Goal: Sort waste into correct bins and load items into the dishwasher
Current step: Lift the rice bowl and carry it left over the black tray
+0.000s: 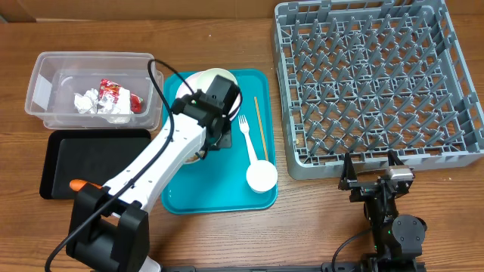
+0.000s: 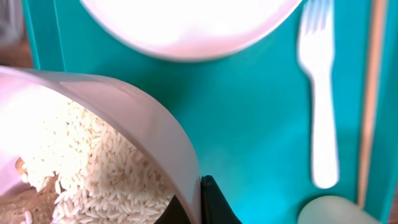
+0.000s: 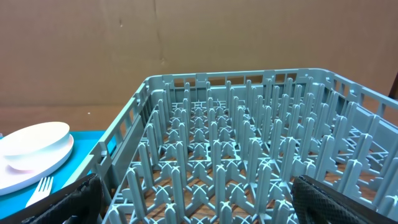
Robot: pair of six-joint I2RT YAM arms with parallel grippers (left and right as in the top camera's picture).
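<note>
My left gripper [image 2: 200,208] is shut on the rim of a white bowl [image 2: 124,118] holding beige rice [image 2: 81,168], over the teal tray [image 1: 227,198]. From overhead the arm hides most of that bowl. A white plate [image 1: 219,79] lies at the tray's far end, with a fork [image 1: 246,136], thin chopsticks [image 1: 259,125] and a small cup [image 1: 262,176] to its right. The clear tub [image 1: 94,89] holds a crumpled napkin [image 1: 87,100] and a red wrapper [image 1: 117,94]. A carrot [image 1: 78,183] lies on the black tray [image 1: 91,162]. My right gripper [image 1: 372,175] stands open at the front edge of the grey dishwasher rack [image 1: 378,83].
The rack's upright pegs [image 3: 249,155] fill the right wrist view, with the plate [image 3: 34,146] and the fork's tines [image 3: 42,186] at its left. The left arm's base [image 1: 106,227] stands at the front left, its cable looping over the tub's corner.
</note>
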